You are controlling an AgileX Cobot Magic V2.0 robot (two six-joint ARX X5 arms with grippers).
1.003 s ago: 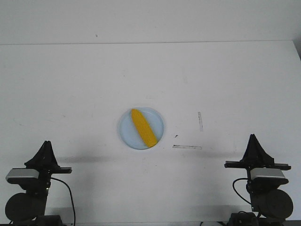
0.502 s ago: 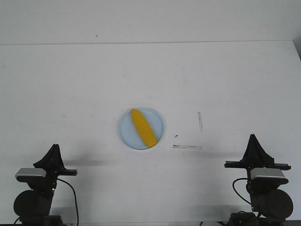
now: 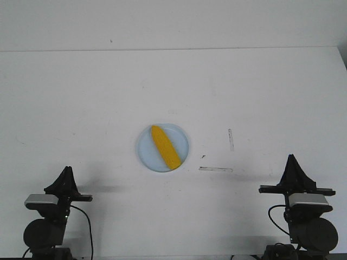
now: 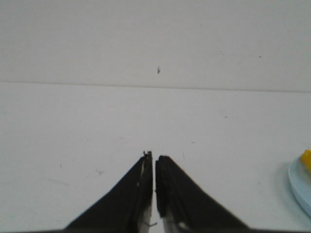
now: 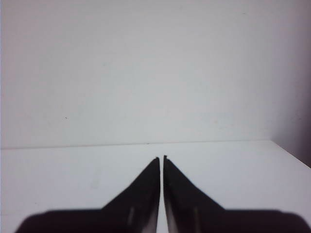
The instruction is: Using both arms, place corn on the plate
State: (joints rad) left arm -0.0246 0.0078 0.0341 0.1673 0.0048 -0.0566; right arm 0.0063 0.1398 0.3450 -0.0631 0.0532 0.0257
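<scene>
The yellow-orange corn (image 3: 165, 147) lies slantwise on the pale blue plate (image 3: 144, 151) at the table's middle, its narrow end pointing far-left. My left gripper (image 3: 67, 172) is shut and empty at the near left, well apart from the plate. My right gripper (image 3: 292, 158) is shut and empty at the near right. In the left wrist view the shut left gripper (image 4: 154, 156) points over bare table, with the plate's rim (image 4: 297, 183) and a bit of corn (image 4: 306, 158) at the frame's edge. In the right wrist view the shut right gripper (image 5: 161, 158) points at bare table and wall.
Two thin tape strips (image 3: 215, 169) (image 3: 231, 139) lie on the white table (image 3: 244, 92) to the right of the plate. The table's far edge meets a white wall. Grey camera modules (image 3: 41, 201) (image 3: 308, 200) sit on both arms.
My left arm has moved down and a little to the right. The right arm, corn and plate have not moved.
</scene>
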